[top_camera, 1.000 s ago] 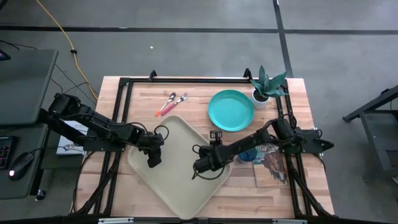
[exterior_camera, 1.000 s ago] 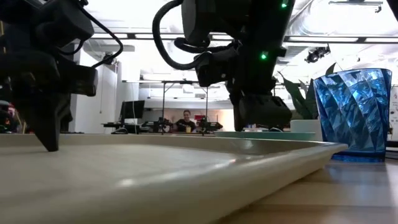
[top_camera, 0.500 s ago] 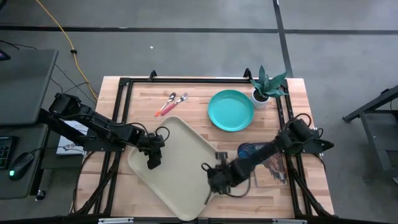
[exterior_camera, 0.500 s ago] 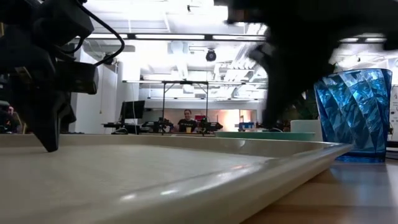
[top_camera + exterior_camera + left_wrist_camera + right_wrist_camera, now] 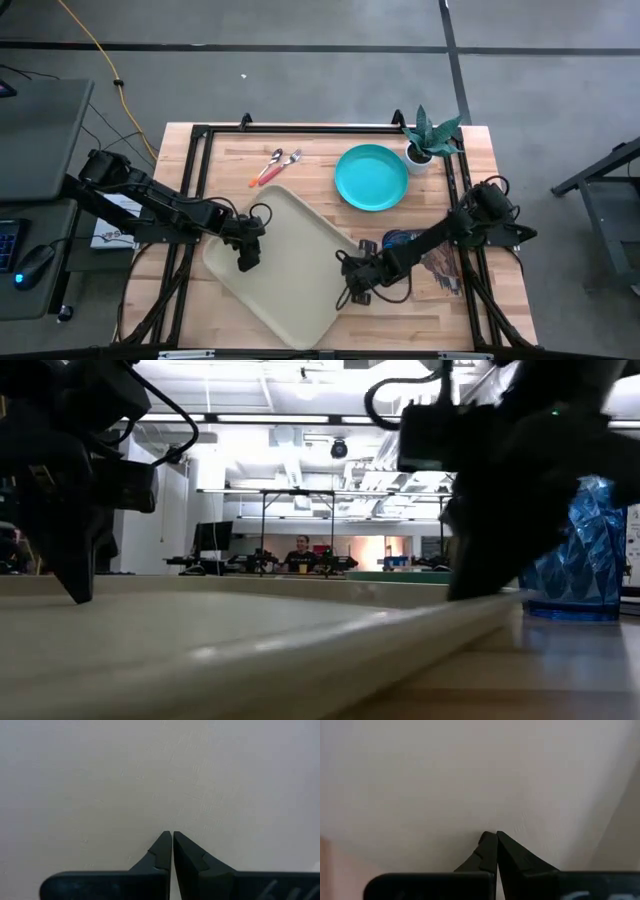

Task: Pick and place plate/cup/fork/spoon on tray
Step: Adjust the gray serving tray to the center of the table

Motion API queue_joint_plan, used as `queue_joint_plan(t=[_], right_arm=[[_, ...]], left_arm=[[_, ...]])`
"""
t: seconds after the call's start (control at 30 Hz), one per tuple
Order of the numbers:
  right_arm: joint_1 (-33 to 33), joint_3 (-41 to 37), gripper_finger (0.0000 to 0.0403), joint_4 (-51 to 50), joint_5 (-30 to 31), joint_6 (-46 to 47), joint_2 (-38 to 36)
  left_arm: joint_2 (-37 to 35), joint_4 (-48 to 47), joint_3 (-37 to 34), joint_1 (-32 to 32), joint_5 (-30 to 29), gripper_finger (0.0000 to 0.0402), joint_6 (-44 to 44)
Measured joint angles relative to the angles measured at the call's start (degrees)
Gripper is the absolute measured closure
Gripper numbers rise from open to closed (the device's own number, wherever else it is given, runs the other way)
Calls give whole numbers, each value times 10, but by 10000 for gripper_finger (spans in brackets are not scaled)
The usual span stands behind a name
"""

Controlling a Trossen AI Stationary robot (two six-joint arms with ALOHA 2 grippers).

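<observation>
The beige tray (image 5: 285, 268) lies askew on the table's near middle. My left gripper (image 5: 246, 264) is shut and stands on the tray's left part. My right gripper (image 5: 347, 297) is shut at the tray's right near rim. The turquoise plate (image 5: 371, 177) lies flat at the far right. The blue cup (image 5: 398, 242) stands right of the tray, partly hidden by my right arm, and shows in the low view (image 5: 592, 555). A fork and a spoon (image 5: 275, 165) lie side by side at the far middle. My left gripper presses its shut fingertips (image 5: 172, 836) down on the tray's flat floor (image 5: 165, 795), pointing down from above; the low view shows the tips (image 5: 80, 596) on the tray. My right gripper has its shut fingertips (image 5: 496, 836) down on the tray just inside its right near rim (image 5: 500, 600), coming from above.
A white pot with a green plant (image 5: 425, 140) stands at the far right corner beside the plate. A printed magazine (image 5: 440, 262) lies at the right edge under my right arm. Black frame rails (image 5: 300, 128) run along the table's sides. A person sits far back in the room (image 5: 300, 550).
My right gripper has gone from the middle of the tray toward the table's near and right edges, staying shut, and now stands at the tray's right near rim. In the low view it now covers part of the cup.
</observation>
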Motion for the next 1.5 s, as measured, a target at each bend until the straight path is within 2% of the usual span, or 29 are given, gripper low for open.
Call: queue_joint_plan(t=[0.27, 0.53, 0.77, 0.97, 1.07, 1.5], right_arm=[[-58, -7, 403, -39, 61, -35, 0], [-101, -8, 403, -77, 101, -72, 1], [-109, -7, 403, -81, 135, -96, 3], [-117, -7, 403, -83, 138, -106, 3], [-123, -8, 403, -85, 154, -117, 4], [-148, -6, 403, -85, 170, -157, -6]], left_arm=[[0, 1, 0, -18, 36, 401, -37], [10, 29, 1, -68, 36, 401, -88], [81, 129, 4, -112, 37, 401, -126], [149, 253, 4, -141, 65, 401, -149], [158, 292, 3, -147, 71, 401, -142], [150, 286, 28, -134, 54, 401, -43]])
